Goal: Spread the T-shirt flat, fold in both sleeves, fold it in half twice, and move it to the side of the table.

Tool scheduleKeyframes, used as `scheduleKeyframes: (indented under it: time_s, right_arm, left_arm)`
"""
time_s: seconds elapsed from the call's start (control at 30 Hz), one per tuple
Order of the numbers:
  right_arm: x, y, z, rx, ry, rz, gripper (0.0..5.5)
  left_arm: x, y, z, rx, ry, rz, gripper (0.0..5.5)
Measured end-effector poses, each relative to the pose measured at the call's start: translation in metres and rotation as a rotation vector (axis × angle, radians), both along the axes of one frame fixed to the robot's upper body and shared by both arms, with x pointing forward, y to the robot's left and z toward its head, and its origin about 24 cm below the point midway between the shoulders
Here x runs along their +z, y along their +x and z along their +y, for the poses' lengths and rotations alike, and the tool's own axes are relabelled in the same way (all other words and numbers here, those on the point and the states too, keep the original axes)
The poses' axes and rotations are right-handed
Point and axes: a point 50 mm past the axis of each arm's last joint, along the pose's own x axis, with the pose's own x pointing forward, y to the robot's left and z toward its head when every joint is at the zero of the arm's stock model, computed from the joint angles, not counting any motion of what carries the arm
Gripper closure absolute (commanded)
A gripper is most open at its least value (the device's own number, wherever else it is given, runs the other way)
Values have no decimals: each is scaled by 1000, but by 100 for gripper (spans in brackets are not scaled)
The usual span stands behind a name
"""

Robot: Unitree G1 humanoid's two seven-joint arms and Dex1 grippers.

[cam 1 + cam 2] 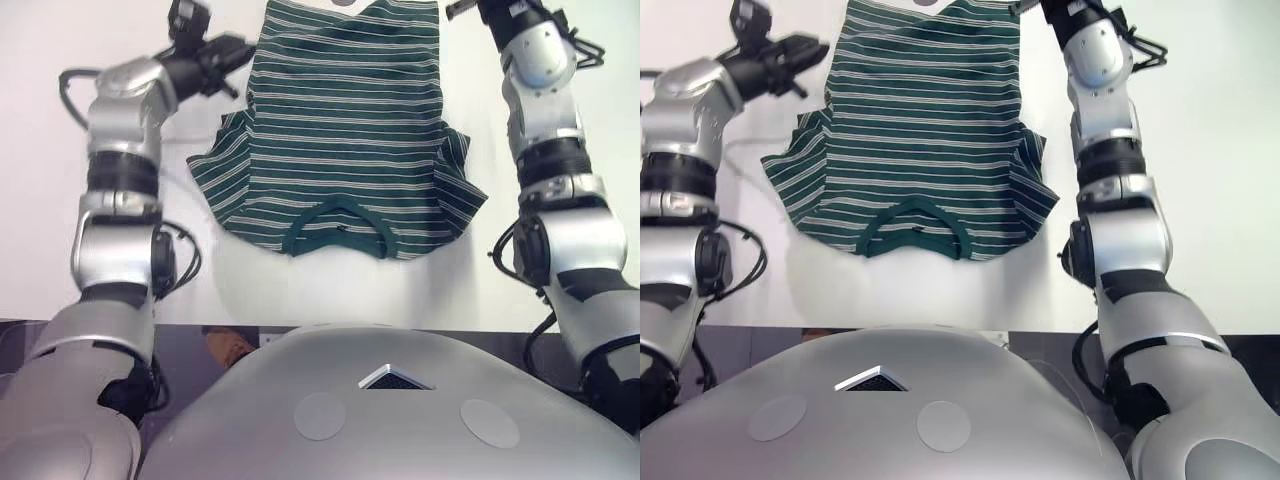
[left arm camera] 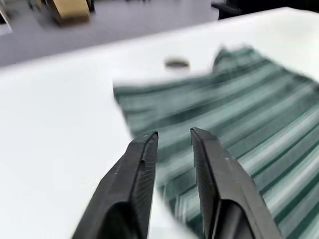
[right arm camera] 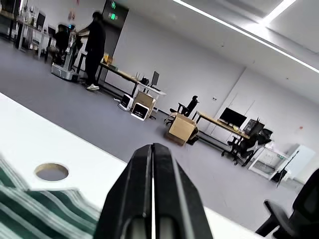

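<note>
Left eye view shows one T-shirt (image 1: 340, 130) lying on the white counter (image 1: 300, 290). It is dark green with thin white stripes. Its collar (image 1: 335, 225) is on the side near the robot, and its bottom edge is on the far side. It has two sleeves, a left sleeve (image 1: 215, 160) and a right sleeve (image 1: 462, 185), one on each side of the T-shirt. Both are a bit crumpled. One small round hole (image 2: 177, 63) is in the counter just past the T-shirt's far edge. Two arms reach out, one at each far corner of the T-shirt. The left fingers (image 2: 148, 143) are two black fingers with a gap between them, holding nothing, over the T-shirt's far left corner. The right fingers (image 3: 147, 150) are pressed tight together, tip to tip, at the T-shirt's far right corner.
</note>
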Motion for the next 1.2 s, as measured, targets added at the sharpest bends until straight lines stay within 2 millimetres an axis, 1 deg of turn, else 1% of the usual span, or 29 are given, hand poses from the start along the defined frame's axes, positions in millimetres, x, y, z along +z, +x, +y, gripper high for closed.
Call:
scheduleKeyframes:
  time_s: [0.03,0.07,0.1,0.13,0.17,0.2,0.23,0.3,0.37,0.4,0.5,0.63,0.67,0.73,0.77,0.8,0.87,0.9,0.93,1.0,1.07,1.1,1.13,1.17,1.2]
  right_arm:
    - [-10,-11,-5,-18,20,30,550]
    - [-19,-23,-9,-40,40,63,550]
    - [-24,-32,-12,-57,51,90,550]
    - [-28,-36,-14,-67,49,112,550]
    - [-26,-39,-14,-74,47,120,550]
    - [-22,-39,-13,-72,46,114,550]
    - [-21,-38,-11,-73,44,117,550]
    - [-22,-37,-12,-85,25,131,550]
    - [-21,-36,-11,-85,21,131,550]
    - [-21,-36,-11,-86,19,132,550]
    - [-21,-36,-11,-87,8,132,550]
    - [-23,-36,-11,-86,-18,137,550]
    - [-23,-36,-11,-85,-20,139,550]
    - [-23,-36,-10,-83,-20,140,550]
    - [-24,-36,-11,-83,-21,141,550]
    - [-24,-36,-11,-82,-22,141,550]
    - [-24,-36,-11,-79,-25,146,550]
    - [-25,-36,-11,-79,-27,149,550]
    - [-26,-36,-11,-79,-30,151,550]
    - [-27,-36,-8,-72,-33,157,550]
    - [-30,-36,-5,-68,-11,181,550]
    - [-30,-37,-7,-63,14,201,526]
    - [-29,-39,-11,-61,58,224,512]
    - [-31,-46,-16,-37,144,274,486]
    - [-36,-58,-25,-6,233,347,466]
  left_arm:
    - [-4,-20,14,-3,9,61,394]
    - [-2,-40,28,-5,15,114,394]
    - [4,-55,39,-11,19,154,394]
    - [11,-63,47,-3,26,175,394]
    - [24,-71,56,4,33,201,394]
    - [25,-73,55,1,24,211,394]
    - [21,-76,55,3,13,242,394]
    - [6,-82,54,14,-5,302,394]
    - [-11,-93,59,38,-11,374,394]
    - [-16,-95,61,45,-4,384,413]
    - [-18,-95,63,23,51,355,454]
    - [-22,-96,59,4,26,344,523]
    - [-23,-95,57,0,6,338,539]
    - [-25,-95,49,-17,-56,327,545]
    - [-20,-95,45,-43,-85,308,545]
    - [-9,-94,37,-97,-118,266,545]
    - [13,-93,14,-221,-184,202,545]
    - [19,-92,4,-265,-206,183,545]
    - [21,-93,-9,-310,-229,182,545]
    - [12,-94,-34,-377,-234,210,545]
    - [-5,-95,-51,-389,-192,261,545]
    - [-14,-96,-57,-384,-190,288,518]
    - [-17,-97,-59,-373,-176,297,506]
    - [-20,-97,-58,-363,-168,303,481]
    - [-23,-98,-57,-347,-160,316,464]
